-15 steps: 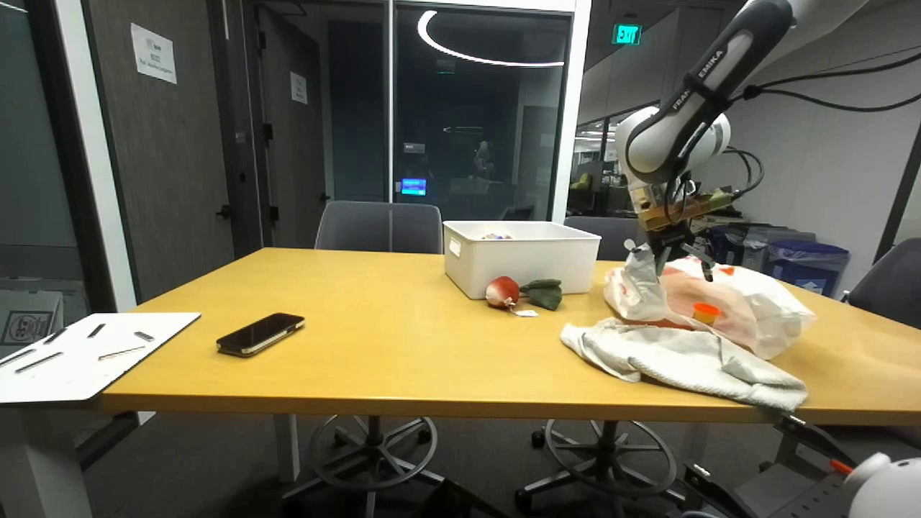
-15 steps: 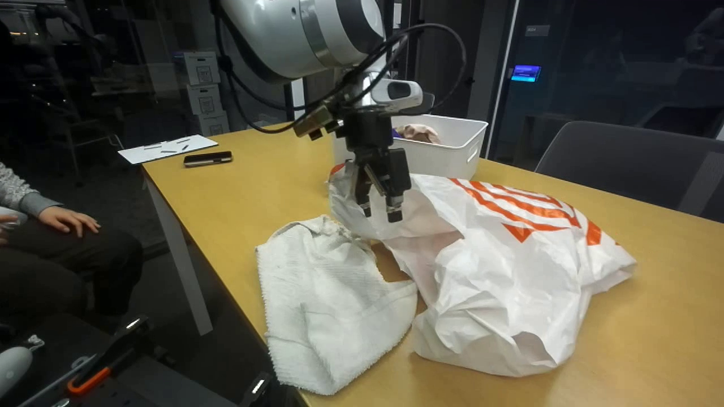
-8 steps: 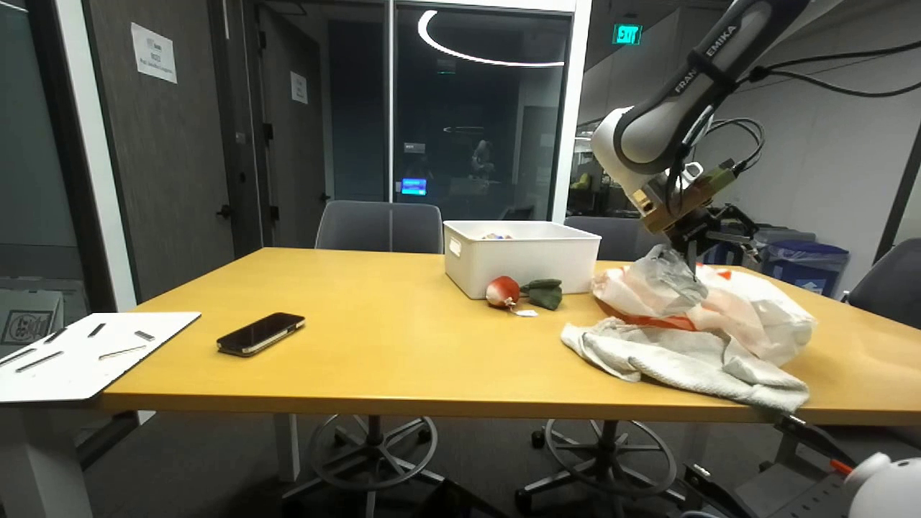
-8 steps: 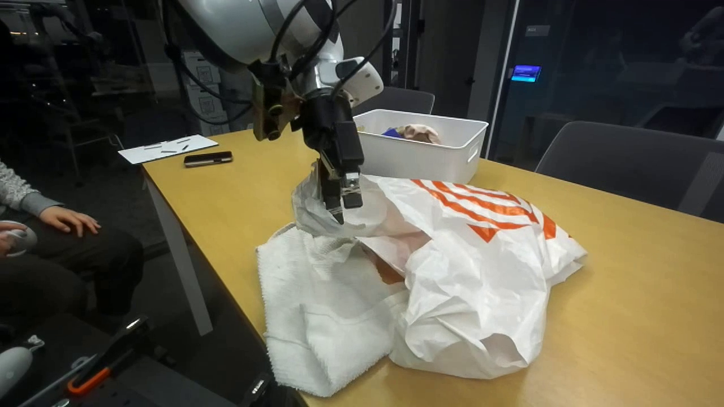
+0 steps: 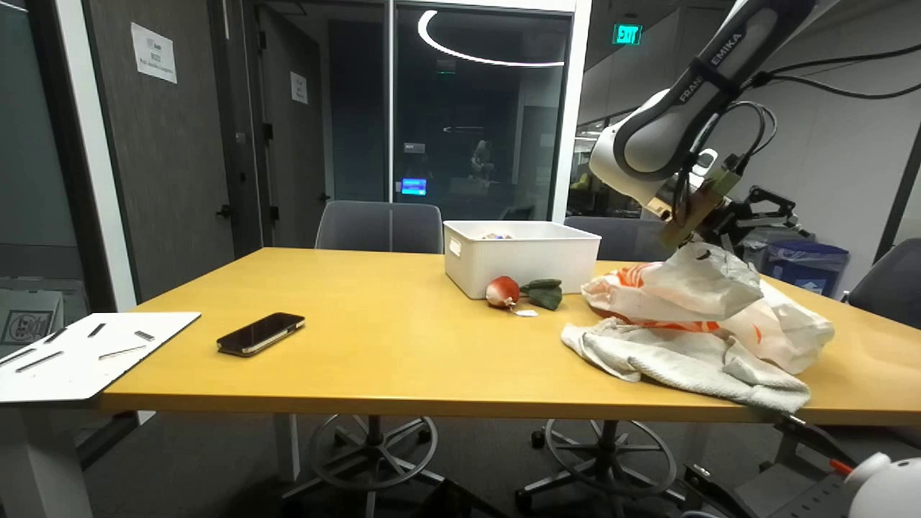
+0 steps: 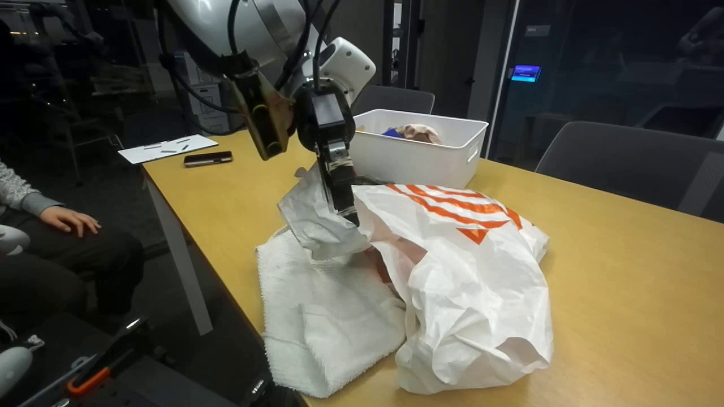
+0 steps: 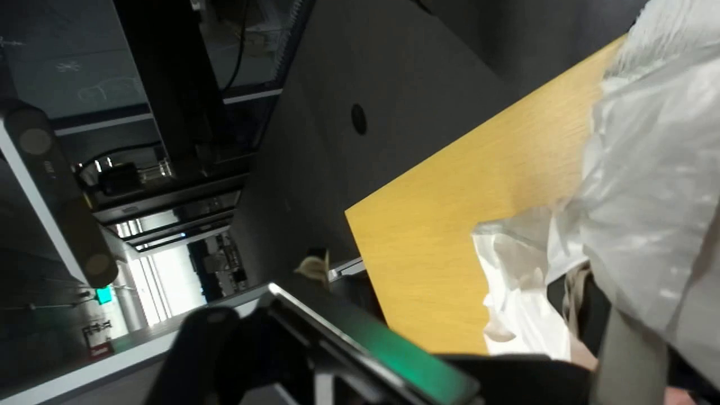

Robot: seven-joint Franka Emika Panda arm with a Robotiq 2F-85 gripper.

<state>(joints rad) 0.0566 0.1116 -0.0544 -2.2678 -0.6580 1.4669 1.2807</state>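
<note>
- Over the last second the gripper [image 6: 346, 210] has tipped further over, the bag [image 6: 469, 299] has been dragged a little along the table [image 6: 633, 316], and its loose flap [image 6: 308, 212] has come up; the towel [image 6: 334, 322] has hardly shifted.
- In the wrist view we see the fingers [image 7: 394, 351] standing wide apart. One is bare, the other sits against the plastic; we see nothing pinched between them, so the flap seems only draped there.
- We find the bag lying crumpled on the table below the gripper, beside the towel and near the white box [image 6: 413, 164], with its flap hanging over the towel.
- Our first worry is slipping: with nothing clamped, a small change of tilt could let the flap slide off.
- Pulling harder could drag the whole bag, since it moves so easily, or tear the thin plastic.
- Bringing the fingers together here might catch towel along with plastic, because the flap hangs right above it.
- The plastic hides part of one finger, so we could press into something unseen.
- We cannot tell what fills the bag; anything loose might roll out if it tips.
</note>
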